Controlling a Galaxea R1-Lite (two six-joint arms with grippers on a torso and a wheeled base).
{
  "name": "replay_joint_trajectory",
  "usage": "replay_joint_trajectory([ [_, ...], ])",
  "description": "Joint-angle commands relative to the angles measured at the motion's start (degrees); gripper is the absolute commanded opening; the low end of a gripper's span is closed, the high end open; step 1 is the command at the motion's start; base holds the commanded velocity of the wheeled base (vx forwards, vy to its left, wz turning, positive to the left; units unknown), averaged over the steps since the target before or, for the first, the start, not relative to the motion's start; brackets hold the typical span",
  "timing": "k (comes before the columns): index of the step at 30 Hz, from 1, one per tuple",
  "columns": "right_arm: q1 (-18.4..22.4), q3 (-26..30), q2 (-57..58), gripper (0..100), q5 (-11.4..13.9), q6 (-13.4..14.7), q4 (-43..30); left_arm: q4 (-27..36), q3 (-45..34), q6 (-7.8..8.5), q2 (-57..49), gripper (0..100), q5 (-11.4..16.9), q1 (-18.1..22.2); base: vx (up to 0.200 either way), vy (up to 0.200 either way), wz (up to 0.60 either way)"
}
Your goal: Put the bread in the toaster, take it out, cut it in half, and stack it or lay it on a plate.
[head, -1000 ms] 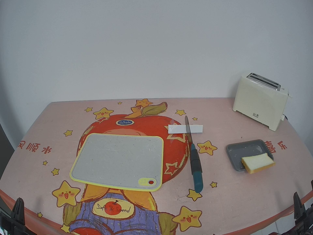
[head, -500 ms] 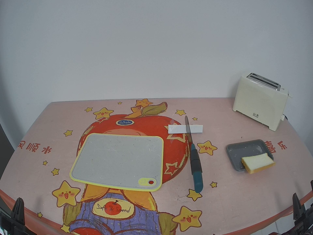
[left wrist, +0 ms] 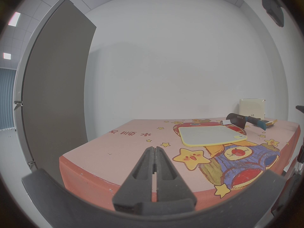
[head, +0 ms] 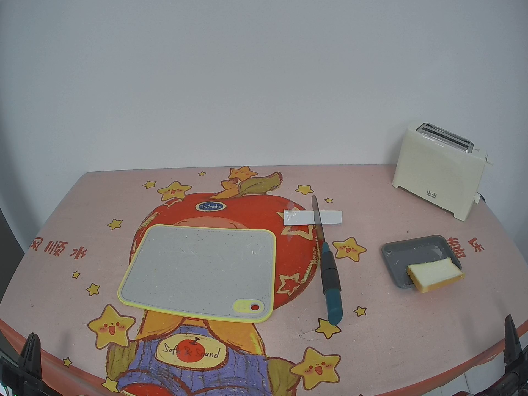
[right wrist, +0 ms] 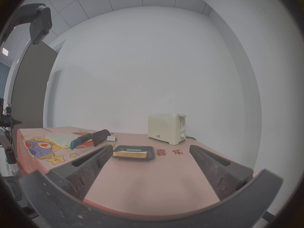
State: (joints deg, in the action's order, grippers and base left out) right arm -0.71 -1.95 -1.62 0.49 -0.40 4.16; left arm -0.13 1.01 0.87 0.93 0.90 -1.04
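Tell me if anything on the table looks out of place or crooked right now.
Mostly tidy. The bread slice sits askew on the grey plate, overhanging its near corner rather than lying inside. The knife has its blade resting across a white strip, which looks deliberate. Nothing spilled or damaged.

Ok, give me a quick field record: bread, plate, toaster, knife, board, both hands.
bread: one slice on the plate, overhanging its near edge
plate: grey, right side of the table, before the toaster
toaster: far right corner, upright
knife: between cutting board and plate, blade across a white strip
cutting board: centre-left, lying flat
left hand: shut, empty, off the near left edge
right hand: open, empty, near right edge, facing the plate
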Motion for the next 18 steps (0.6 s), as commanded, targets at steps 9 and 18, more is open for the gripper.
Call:
replay_joint_trajectory([
  [9,-1.2,-3.9,-3.4,100,0.0,1.4,-3.6,0.0,-1.0,0.01,0.0,0,0.0,0.0,0.0,0.0,0.0],
  [18,-3.7,-5.2,-11.0,100,0.0,1.6,-3.7,0.0,-1.0,-0.07,-0.1,0,0.0,0.0,0.0,0.0,0.0],
])
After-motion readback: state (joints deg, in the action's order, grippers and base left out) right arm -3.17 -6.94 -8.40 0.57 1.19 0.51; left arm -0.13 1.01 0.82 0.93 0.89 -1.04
